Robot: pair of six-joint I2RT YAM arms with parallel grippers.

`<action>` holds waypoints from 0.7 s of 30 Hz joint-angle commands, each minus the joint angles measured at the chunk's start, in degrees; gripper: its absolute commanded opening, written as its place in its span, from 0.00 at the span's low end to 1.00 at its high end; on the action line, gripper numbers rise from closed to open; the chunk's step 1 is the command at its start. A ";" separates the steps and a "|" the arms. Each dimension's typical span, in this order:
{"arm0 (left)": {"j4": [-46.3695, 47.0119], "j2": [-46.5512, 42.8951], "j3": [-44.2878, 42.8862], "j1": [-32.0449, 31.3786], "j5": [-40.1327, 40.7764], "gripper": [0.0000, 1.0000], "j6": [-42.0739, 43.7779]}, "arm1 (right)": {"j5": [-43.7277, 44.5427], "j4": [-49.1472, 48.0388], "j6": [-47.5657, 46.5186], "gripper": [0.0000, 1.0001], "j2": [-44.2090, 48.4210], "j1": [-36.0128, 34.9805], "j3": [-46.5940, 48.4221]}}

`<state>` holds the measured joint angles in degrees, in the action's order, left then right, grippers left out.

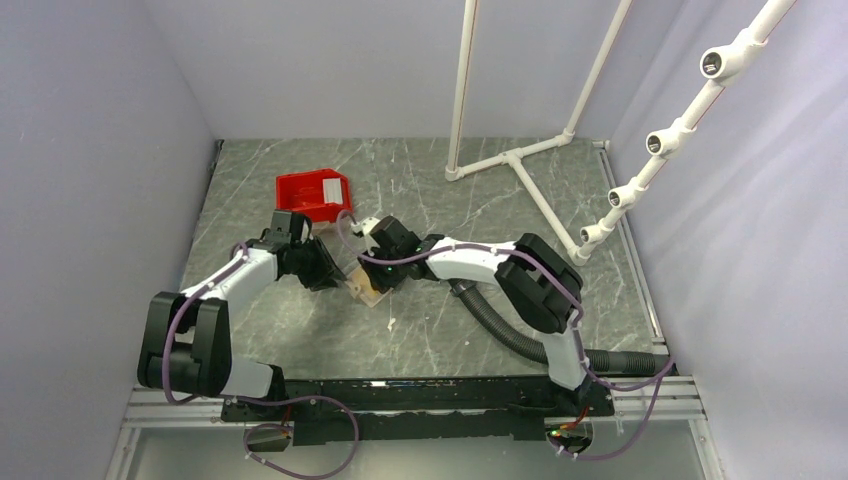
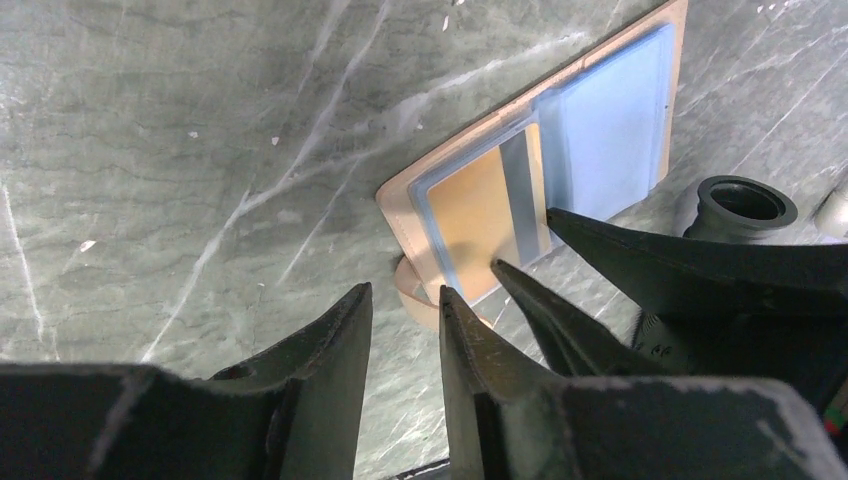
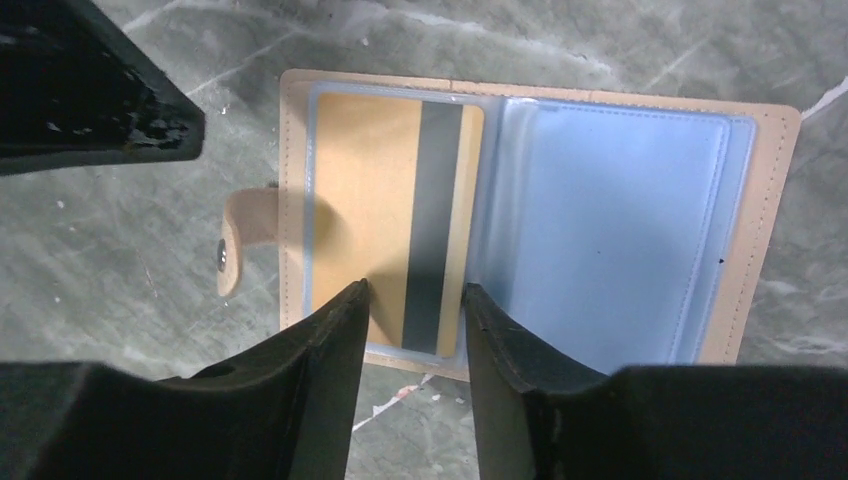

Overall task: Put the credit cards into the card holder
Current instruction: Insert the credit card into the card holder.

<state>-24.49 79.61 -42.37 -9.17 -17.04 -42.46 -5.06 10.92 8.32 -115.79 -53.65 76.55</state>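
Currently card insertion is in hand. The card holder (image 3: pixel 770 230) lies open near the middle of the table (image 1: pixel 420 340), with the gold-brown card (image 3: pixel 370 200) apparently almost seated in its tab-side pocket. My right gripper (image 3: pixel 414 287), half open, straddles that card's edge and clamps nothing. My left gripper (image 2: pixel 405 289), narrowly open and empty, hovers by the clasp tab (image 3: pixel 245 225). Next, I judge, a gentle push home.

— Was the overhead view bright?
— Yes, evenly lit and sharp, with only soft shadows on the table (image 1: pixel 430 340).
— And the wrist views?
— Dimmer. The right gripper (image 3: pixel 412 295) was a blurred black mass at the frame's bottom. The card holder (image 3: pixel 775 200) was in focus, and its clear sleeve carried a pale bluish sheen.
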 commanded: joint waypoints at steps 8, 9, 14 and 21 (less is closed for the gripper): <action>2.89 -1.89 1.07 0.69 -3.22 0.37 -0.18 | -3.40 -6.82 -1.50 0.68 8.50 1.25 -9.20; 4.14 -1.61 1.37 0.74 -4.95 0.38 -0.45 | -2.93 -6.85 -2.29 0.70 8.75 1.07 -9.16; 18.00 1.94 2.74 0.73 -19.50 0.47 -3.42 | -2.06 -7.01 -2.78 0.73 8.99 0.90 -9.02; 27.23 11.12 1.40 0.27 -24.41 0.32 -8.49 | -6.62 -7.41 7.41 0.64 10.39 4.80 -9.82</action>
<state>-5.26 86.70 -39.81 -8.60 -35.81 -47.97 -8.45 6.15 9.74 -109.43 -51.99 67.64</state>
